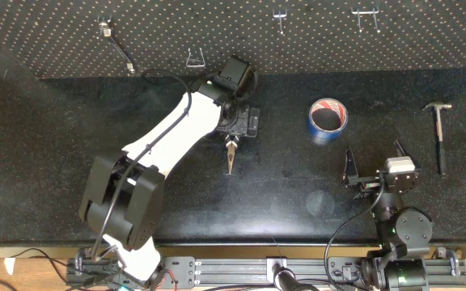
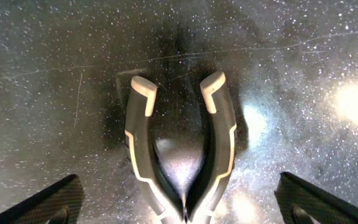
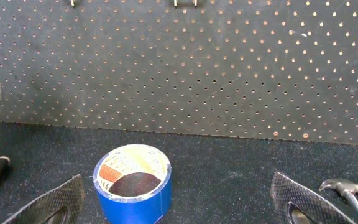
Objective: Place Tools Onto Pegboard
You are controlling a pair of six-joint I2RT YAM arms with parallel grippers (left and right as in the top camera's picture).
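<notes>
Grey-and-black pliers (image 2: 143,155) lie flat on the dark table, handles spread apart; in the top view the pliers' (image 1: 230,153) nose points toward the front edge. My left gripper (image 2: 180,202) hovers over the handles, open, one finger on each side and neither touching. From above, the left gripper (image 1: 241,121) sits near the pegboard (image 1: 314,36). A blue tape roll (image 1: 328,120) (image 3: 133,183) stands right of centre. A hammer (image 1: 439,133) (image 3: 348,188) lies at the far right. My right gripper (image 1: 372,168) (image 3: 179,208) is open and holds nothing, short of the tape roll.
Metal hooks stick out of the pegboard: a wire loop hook (image 1: 195,58), a middle hook (image 1: 280,18) and a right hook (image 1: 366,16). A thin tool (image 1: 120,48) hangs at the board's left. Bare table lies between the pliers and the tape.
</notes>
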